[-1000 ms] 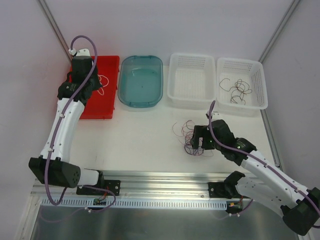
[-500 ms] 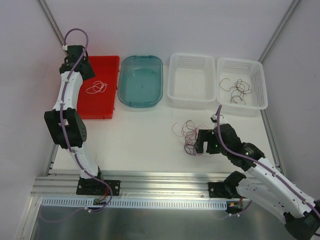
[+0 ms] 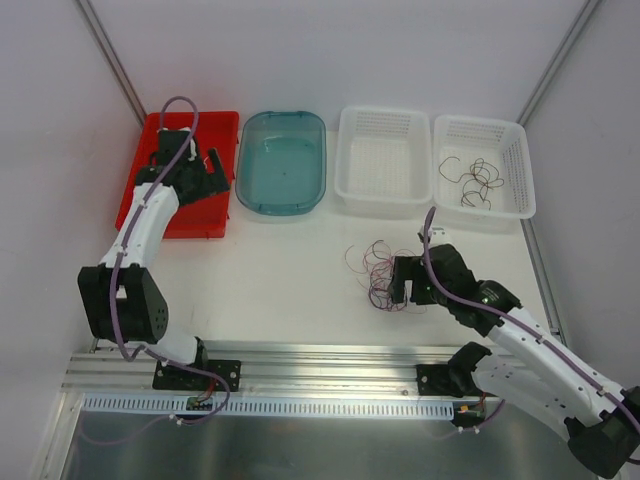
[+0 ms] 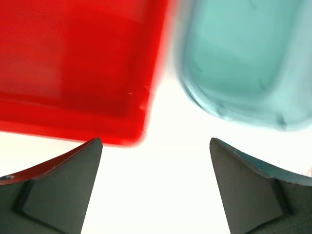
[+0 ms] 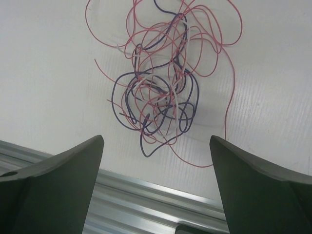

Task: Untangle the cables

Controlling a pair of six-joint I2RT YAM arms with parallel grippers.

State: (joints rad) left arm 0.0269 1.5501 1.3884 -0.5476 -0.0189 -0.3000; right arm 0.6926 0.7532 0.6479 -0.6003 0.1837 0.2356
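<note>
Cable clump (image 5: pixel 157 92) lies on the desk (image 3: pixel 280 270), right half, toward the near edge. It sits straight ahead of my right tool (image 3: pixel 394 282), which is released and empty. The tangle's long run points away from that tool. Left tool (image 4: pixel 156 146) is also released and empty, well apart over the corners of the red tray (image 4: pixel 73 63) and teal tub (image 4: pixel 239 53). Right arm is nearer; I judge the pick is its job.

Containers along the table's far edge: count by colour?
Red tray: 1
Teal bin: 1
White baskets: 2
Total: 4
</note>
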